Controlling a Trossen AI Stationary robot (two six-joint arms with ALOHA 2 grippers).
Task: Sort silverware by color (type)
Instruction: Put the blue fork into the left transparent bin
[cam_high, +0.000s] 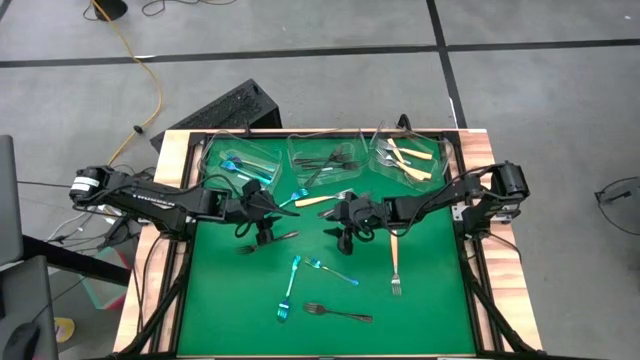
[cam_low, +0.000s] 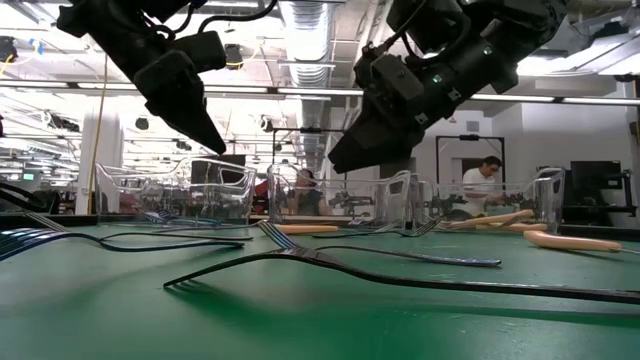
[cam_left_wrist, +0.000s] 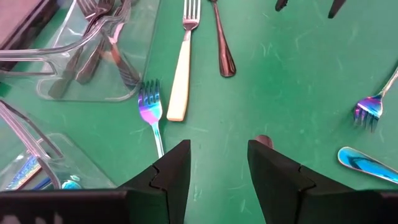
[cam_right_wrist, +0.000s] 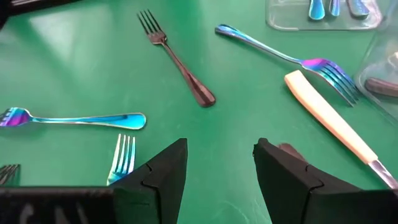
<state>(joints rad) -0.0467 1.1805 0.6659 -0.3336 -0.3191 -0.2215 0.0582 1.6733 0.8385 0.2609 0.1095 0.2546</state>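
Observation:
Silverware lies loose on the green mat (cam_high: 430, 320): blue forks (cam_high: 290, 288) (cam_high: 335, 270), dark forks (cam_high: 338, 313) (cam_high: 268, 240), cream-handled forks (cam_high: 395, 262) (cam_high: 318, 199). My left gripper (cam_high: 262, 235) hangs open above the mat left of centre, fingers (cam_left_wrist: 174, 171) slanting down, with a blue fork (cam_left_wrist: 151, 115) and a cream fork (cam_left_wrist: 180, 68) ahead of it. My right gripper (cam_high: 345, 238) hangs open right of it, nothing between its fingers (cam_right_wrist: 168, 171). A dark fork (cam_right_wrist: 177, 59) and a blue fork (cam_right_wrist: 74, 119) lie before it.
Three clear tubs stand along the far edge: the left (cam_high: 240, 165) holds blue forks, the middle (cam_high: 325, 158) dark ones, the right (cam_high: 405, 158) cream-handled ones. The two grippers hang close together mid-mat. Open mat lies at the near left and near right corners.

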